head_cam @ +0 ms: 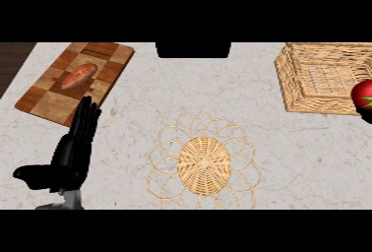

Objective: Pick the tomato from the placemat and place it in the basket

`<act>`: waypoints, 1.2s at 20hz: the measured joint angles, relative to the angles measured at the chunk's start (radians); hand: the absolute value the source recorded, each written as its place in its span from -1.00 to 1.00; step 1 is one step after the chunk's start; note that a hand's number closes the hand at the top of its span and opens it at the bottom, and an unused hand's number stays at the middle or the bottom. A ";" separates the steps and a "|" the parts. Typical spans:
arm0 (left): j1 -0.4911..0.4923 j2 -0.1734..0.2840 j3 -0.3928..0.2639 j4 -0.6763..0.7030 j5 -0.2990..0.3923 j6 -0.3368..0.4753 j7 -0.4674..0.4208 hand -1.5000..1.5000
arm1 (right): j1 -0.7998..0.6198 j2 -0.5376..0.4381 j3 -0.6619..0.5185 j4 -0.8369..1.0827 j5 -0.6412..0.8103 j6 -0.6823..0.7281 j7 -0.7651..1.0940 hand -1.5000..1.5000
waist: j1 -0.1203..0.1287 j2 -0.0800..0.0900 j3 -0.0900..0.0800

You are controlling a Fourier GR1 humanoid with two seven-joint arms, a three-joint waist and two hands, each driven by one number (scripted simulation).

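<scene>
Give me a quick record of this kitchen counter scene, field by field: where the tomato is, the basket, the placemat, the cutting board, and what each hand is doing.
tomato: at the view's right edge, beside the basket's right part, off the placemat
basket: wicker basket, upper right of the counter
placemat: round woven placemat with looped border, centre front, nothing on it
cutting board: checkered wooden cutting board, upper left, with a sweet potato on it
left hand: open, fingers straight, at lower left, tips near the board's front edge
right hand: only a dark sliver below the tomato; fingers not visible
counter: pale marble counter
</scene>
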 measured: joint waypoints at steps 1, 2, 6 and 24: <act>-0.008 -0.004 -0.001 0.001 -0.004 0.001 0.004 0.00 | 0.003 0.000 -0.001 0.034 0.013 -0.013 -0.033 1.00 | 0.000 0.000 0.000; -0.009 -0.009 0.001 0.005 -0.005 0.001 0.003 0.00 | -0.012 -0.001 0.002 0.069 0.028 -0.017 -0.047 1.00 | 0.000 0.000 0.000; -0.039 -0.006 0.029 0.019 0.004 -0.016 0.019 0.00 | -0.083 -0.005 -0.008 0.237 0.060 -0.043 -0.135 1.00 | 0.002 0.001 0.000; -0.031 -0.040 0.043 0.011 -0.024 -0.048 0.020 0.00 | -0.269 -0.019 -0.107 0.796 0.076 -0.178 -0.389 -1.00 | 0.007 0.001 -0.001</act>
